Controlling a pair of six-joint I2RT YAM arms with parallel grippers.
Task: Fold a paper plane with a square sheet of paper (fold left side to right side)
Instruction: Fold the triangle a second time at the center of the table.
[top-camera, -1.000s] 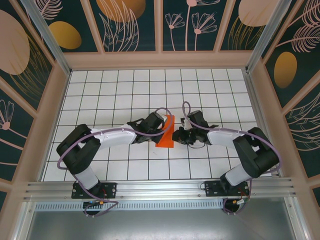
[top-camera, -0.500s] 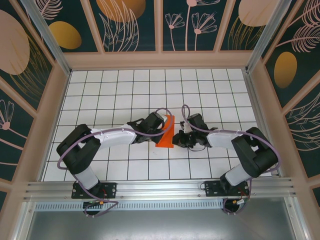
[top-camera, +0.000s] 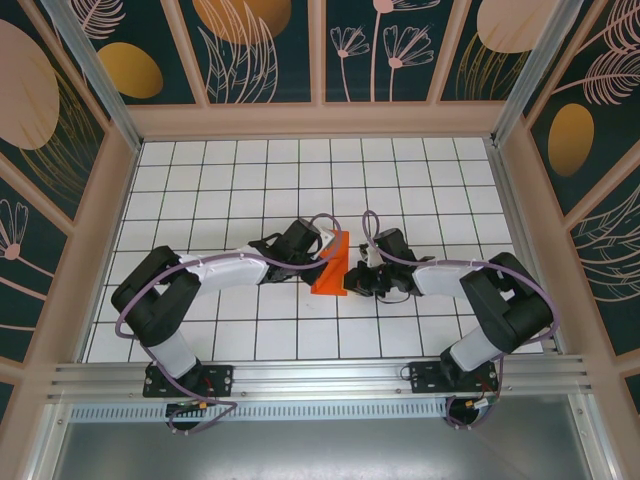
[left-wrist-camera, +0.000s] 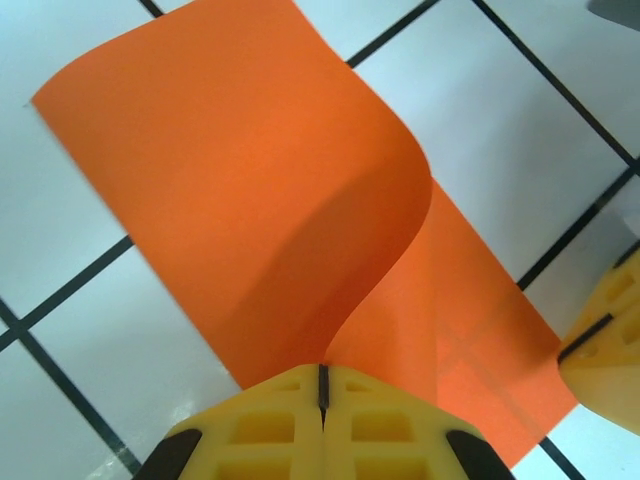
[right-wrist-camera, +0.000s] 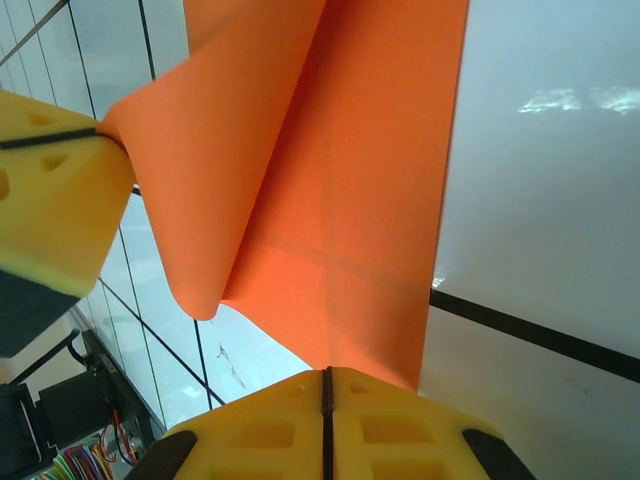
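The square sheet of paper (top-camera: 333, 270) is bright orange and lies mid-table, partly doubled over. My left gripper (top-camera: 322, 248) is shut on its lifted left flap. In the left wrist view the flap (left-wrist-camera: 260, 200) curls up into the closed yellow fingertips (left-wrist-camera: 322, 372). My right gripper (top-camera: 350, 278) is nearly shut, with its tips set on the flat right edge of the paper (right-wrist-camera: 340, 180) where a faint crease runs into them (right-wrist-camera: 326, 375). The left gripper's yellow finger (right-wrist-camera: 50, 190) holds the flap's corner at the left of the right wrist view.
The white gridded table (top-camera: 250, 190) stretches around the paper. Wooden walls (top-camera: 310, 120) close it in at the back and both sides. The two arms meet over the middle, with their bases on the metal rail (top-camera: 320, 378) in front.
My right gripper has barely moved and its jaws have closed a little. The left gripper has shifted slightly with the flap in it.
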